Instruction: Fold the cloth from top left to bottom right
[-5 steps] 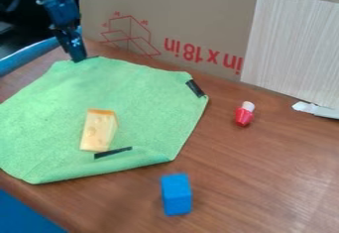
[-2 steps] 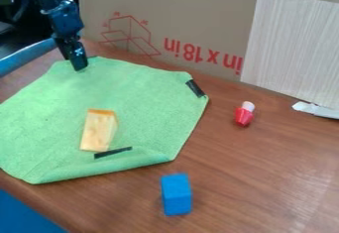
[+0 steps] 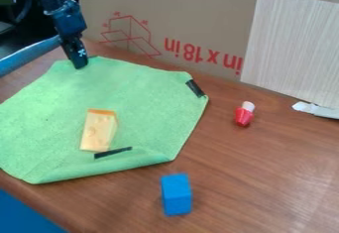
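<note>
Comparing the three frames, I find that the gripper (image 3: 80, 65) has shifted slightly inward from the far edge of the green cloth (image 3: 145, 103), having stood right at that edge in the first; between the last two it has barely moved. The cloth's outline is unchanged, with no raised flap, so in my judgement the fold has not begun and the work is at the stage of securing the corner. The gripper stands at the cloth's upper left, its tip at the surface; whether it is spread, pressed together or pinching fabric, I cannot tell. The cloth lies spread over the left and middle of the table (image 3: 278, 182). The next move calls for a firm hold, then a lift and a draw toward the lower right. Risk noted: the cheese wedge (image 3: 98, 130) rests on the cloth in the likely path and could be covered or dragged. Materials: the cloth appears soft and napped, many-sided in outline, its near edge rolled in a shallow curl, and should bend readily. It carries a dark strip (image 3: 195, 88) at the right corner and another dark strip (image 3: 113, 152) beside the wedge. The wedge is pale, pitted and orange-topped. The table shows streaked brown wood grain. Also present: a plain, sharp-edged blue block (image 3: 177, 195) and a small rounded red toy (image 3: 244, 116) with a whitish end.
</note>
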